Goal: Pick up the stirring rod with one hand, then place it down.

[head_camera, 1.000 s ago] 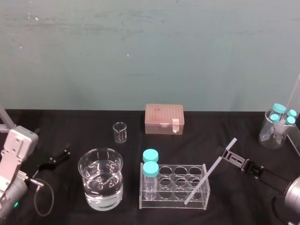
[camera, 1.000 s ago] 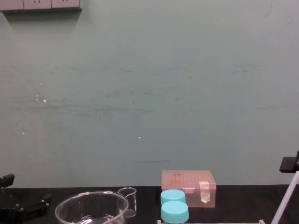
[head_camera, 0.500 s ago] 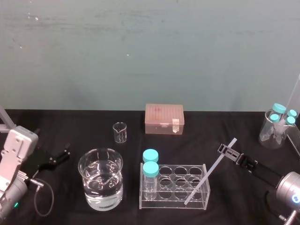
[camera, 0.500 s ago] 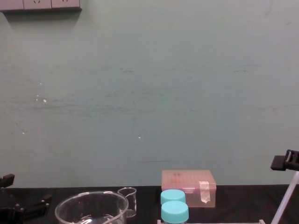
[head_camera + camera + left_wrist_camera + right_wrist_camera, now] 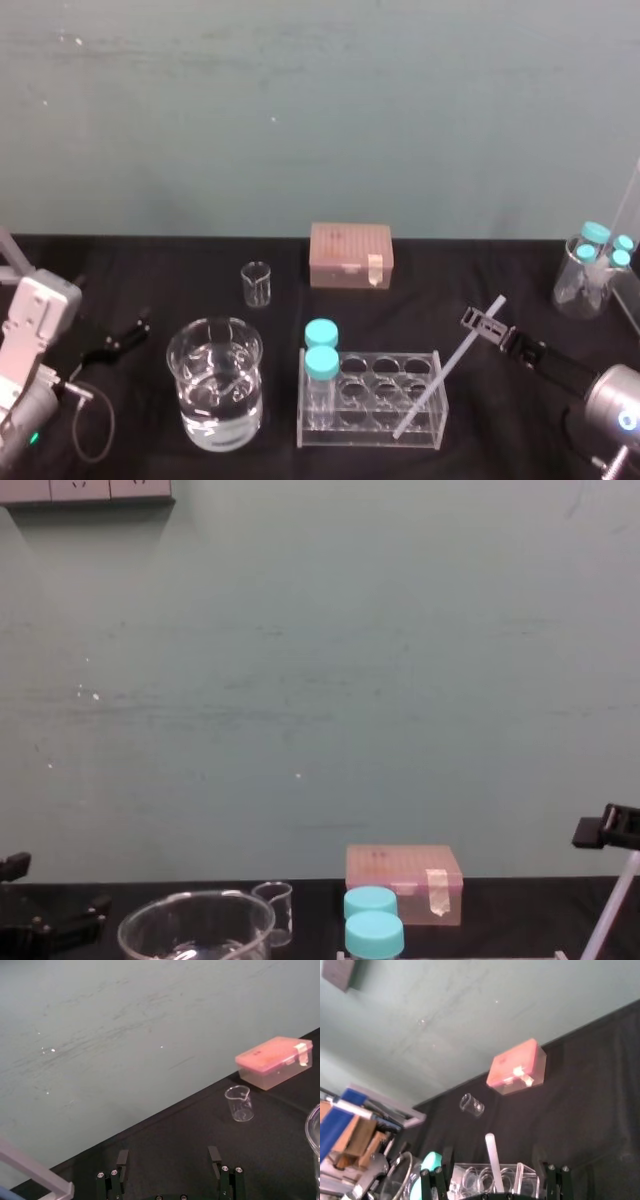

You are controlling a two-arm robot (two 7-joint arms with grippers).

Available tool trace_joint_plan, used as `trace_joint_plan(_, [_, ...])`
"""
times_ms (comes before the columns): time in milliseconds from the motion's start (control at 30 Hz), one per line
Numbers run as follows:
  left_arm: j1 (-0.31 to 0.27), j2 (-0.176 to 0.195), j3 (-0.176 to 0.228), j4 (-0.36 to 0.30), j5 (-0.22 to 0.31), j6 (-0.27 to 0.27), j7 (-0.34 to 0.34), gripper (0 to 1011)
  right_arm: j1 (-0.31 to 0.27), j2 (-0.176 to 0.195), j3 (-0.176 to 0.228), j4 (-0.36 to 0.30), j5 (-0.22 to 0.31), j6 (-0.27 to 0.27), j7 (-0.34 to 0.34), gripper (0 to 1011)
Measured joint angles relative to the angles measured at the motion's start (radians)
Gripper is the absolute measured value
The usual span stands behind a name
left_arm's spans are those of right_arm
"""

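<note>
In the chest view the bottom edge is cutting off the rod (image 5: 606, 914), leaving just its upper stretch showing, and the right edge is clipping the right gripper (image 5: 603, 826). That same bottom edge is hiding the beaker (image 5: 250, 925) below its rim and the bottles (image 5: 374, 935) below their caps. In the head view the rod's lower end is sitting inside the rack (image 5: 365, 427), its resting spot being too blurred to tell. In the left wrist view the bottom edge is cutting the left gripper (image 5: 168, 1156) at its finger bases, and the right edge is slicing the beaker.
</note>
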Motion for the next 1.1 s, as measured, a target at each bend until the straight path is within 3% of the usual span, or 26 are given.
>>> trace_joint_plan(567, [0.000, 0.000, 0.000, 0.000, 0.000, 0.000, 0.000, 1005, -0.020, 0.044, -0.032, -0.017, -0.004, -0.063, 0.022, 1003])
trace_joint_plan(1100, [0.000, 0.000, 0.000, 0.000, 0.000, 0.000, 0.000, 1005, -0.028, 0.079, -0.061, -0.027, 0.034, -0.088, 0.008, 1003])
